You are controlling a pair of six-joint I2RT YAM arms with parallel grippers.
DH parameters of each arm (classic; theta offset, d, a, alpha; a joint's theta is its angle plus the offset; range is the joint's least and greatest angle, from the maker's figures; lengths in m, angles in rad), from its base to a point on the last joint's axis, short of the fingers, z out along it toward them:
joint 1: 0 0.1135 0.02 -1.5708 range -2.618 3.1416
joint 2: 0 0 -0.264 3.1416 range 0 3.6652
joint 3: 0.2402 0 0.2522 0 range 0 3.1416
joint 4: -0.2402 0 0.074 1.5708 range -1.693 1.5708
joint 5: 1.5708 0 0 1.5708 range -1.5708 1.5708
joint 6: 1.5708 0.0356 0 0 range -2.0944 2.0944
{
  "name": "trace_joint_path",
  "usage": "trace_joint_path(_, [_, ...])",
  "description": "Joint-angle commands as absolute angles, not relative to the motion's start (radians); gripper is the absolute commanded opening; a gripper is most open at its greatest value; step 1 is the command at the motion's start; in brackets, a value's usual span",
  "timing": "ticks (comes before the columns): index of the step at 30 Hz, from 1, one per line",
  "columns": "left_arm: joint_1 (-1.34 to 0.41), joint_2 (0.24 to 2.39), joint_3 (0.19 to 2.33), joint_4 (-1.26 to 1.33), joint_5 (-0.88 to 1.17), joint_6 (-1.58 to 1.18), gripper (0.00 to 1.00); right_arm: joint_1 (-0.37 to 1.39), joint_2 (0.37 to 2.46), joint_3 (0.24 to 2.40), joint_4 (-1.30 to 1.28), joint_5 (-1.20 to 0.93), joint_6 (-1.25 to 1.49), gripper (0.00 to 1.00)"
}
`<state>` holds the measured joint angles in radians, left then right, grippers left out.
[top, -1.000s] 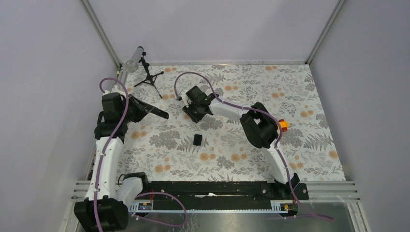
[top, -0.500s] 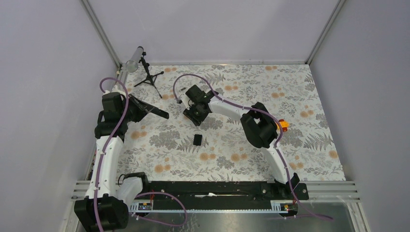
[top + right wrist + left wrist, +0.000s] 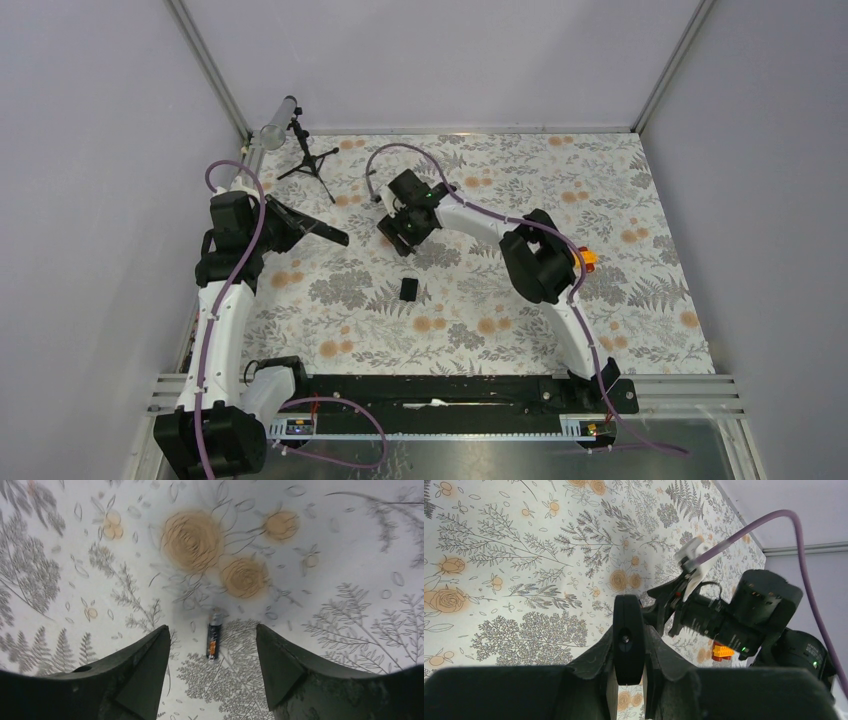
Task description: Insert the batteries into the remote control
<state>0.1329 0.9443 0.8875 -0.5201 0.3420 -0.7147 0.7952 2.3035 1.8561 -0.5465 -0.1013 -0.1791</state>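
My left gripper (image 3: pixel 288 222) is shut on the remote control (image 3: pixel 322 232), a slim black bar held above the mat and pointing right. In the left wrist view the remote (image 3: pixel 627 630) shows end-on between my fingers (image 3: pixel 596 657). My right gripper (image 3: pixel 403 228) hovers open over the mat's middle back. In the right wrist view one battery (image 3: pixel 214 641), dark with an orange mark, lies on the mat between the open fingers (image 3: pixel 150 655) of my right gripper (image 3: pixel 212 629), untouched. A second battery shows on the mat near the tripod. The small black cover (image 3: pixel 409 289) lies flat in front of the right gripper.
A black mini tripod (image 3: pixel 310 162) with a clear tube stands at the back left corner. A yellow toy car (image 3: pixel 587 260) sits behind the right arm's elbow and shows in the left wrist view (image 3: pixel 723 651). Grey walls enclose the floral mat (image 3: pixel 640 300).
My right gripper has shifted slightly toward the back and its cable loop has risen. The left arm and the remote have not moved.
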Motion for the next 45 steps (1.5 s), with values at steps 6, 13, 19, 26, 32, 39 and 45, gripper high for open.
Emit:
trace_joint_path(6, [0.143,0.924,0.926,-0.494,0.318,-0.688,0.00,0.619,2.366,2.148,-0.297,-0.291,0.310,0.62])
trace_joint_path(13, [0.146,0.923,0.933,-0.518,0.314,-0.693,0.00,0.610,2.785,2.668,-0.185,-0.441,0.656,0.54])
trace_joint_path(19, [0.146,0.915,0.938,-0.559,0.296,-0.678,0.00,0.610,2.832,2.492,0.332,-0.401,0.979,0.55])
trace_joint_path(26, [0.145,0.918,0.935,-0.575,0.293,-0.673,0.00,0.611,2.903,2.535,0.424,-0.386,1.004,0.54])
trace_joint_path(32, [0.147,0.923,0.946,-0.569,0.304,-0.651,0.00,0.604,2.779,2.383,0.253,-0.435,0.850,0.54])
trace_joint_path(39, [0.147,0.908,0.930,-0.555,0.311,-0.575,0.00,0.602,2.414,2.121,-0.232,-0.230,0.397,0.63])
trace_joint_path(45, [0.146,0.882,0.865,-0.438,0.517,-0.503,0.00,0.617,2.228,1.935,-0.521,-0.168,0.127,0.66])
